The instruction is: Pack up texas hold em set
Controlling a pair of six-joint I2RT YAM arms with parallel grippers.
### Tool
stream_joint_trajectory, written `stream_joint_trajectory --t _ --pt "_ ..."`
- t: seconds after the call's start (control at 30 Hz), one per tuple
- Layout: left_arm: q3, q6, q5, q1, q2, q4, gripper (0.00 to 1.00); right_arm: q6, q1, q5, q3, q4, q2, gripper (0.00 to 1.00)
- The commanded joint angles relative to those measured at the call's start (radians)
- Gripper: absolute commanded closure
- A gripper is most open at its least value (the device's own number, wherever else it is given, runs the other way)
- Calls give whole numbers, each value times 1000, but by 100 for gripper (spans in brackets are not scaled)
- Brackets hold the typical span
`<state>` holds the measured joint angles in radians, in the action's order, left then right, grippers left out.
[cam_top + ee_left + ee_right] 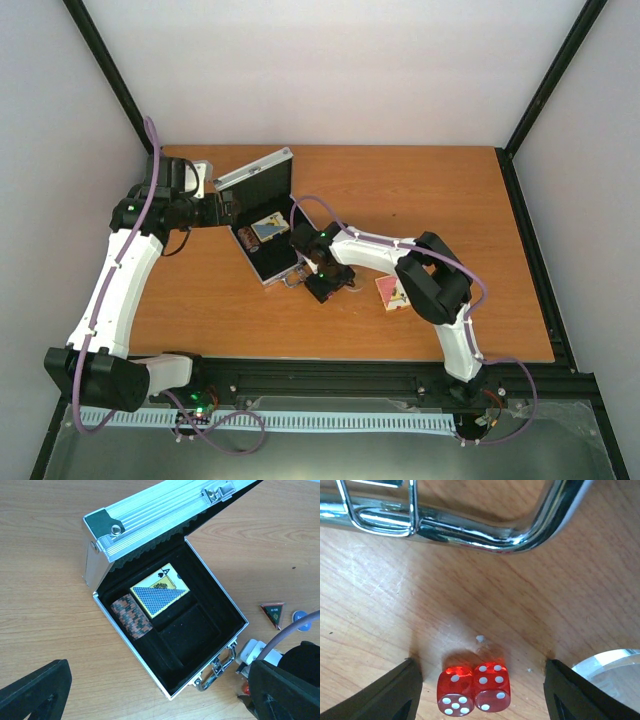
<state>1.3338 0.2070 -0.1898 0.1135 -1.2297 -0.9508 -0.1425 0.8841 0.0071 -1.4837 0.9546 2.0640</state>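
**Left claw spread wide, right claw part open; the dice sit between the right fingers, beside the open case**

Top external: You have the silver case (pixel 268 245) standing open at the back left of the table (pixel 440 200). Its lid (pixel 255 170) is tilted up and away from the arms. A blue-yellow card pack (pixel 270 228) lies inside on the black lining. The left gripper (pixel 222 207) sits just beside the case's left side, near the hinge. The right gripper (pixel 315 285) is low over the table at the case's front edge. The red card pack (pixel 392 292) lies flat on the wood to the right of that gripper, outside the case. From this height you cannot tell how far either claw is open.

Left wrist: You look down into the case. The chip stack (pixel 131 616) lies on its side in the long slot along one wall, just beside the blue-yellow pack. The handle (pixel 218 666) hangs off the near wall. The left claw's two fingers stand far apart at the bottom corners of the frame, with nothing gripped.

Right wrist: The two red dice (pixel 474 689) rest side by side on the wood, touching each other. They lie between the right claw's part-open fingers, and neither finger touches them. The chrome handle crosses the top of the frame. The clear disc (pixel 615 672) lies at the lower right, just outside the right finger.
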Motion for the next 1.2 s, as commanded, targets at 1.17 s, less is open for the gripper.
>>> stream_joint_trajectory --t 1.17 --pt "-4 -3 2 2 -7 11 0 -18 -7 -34 -63 65 -6 34"
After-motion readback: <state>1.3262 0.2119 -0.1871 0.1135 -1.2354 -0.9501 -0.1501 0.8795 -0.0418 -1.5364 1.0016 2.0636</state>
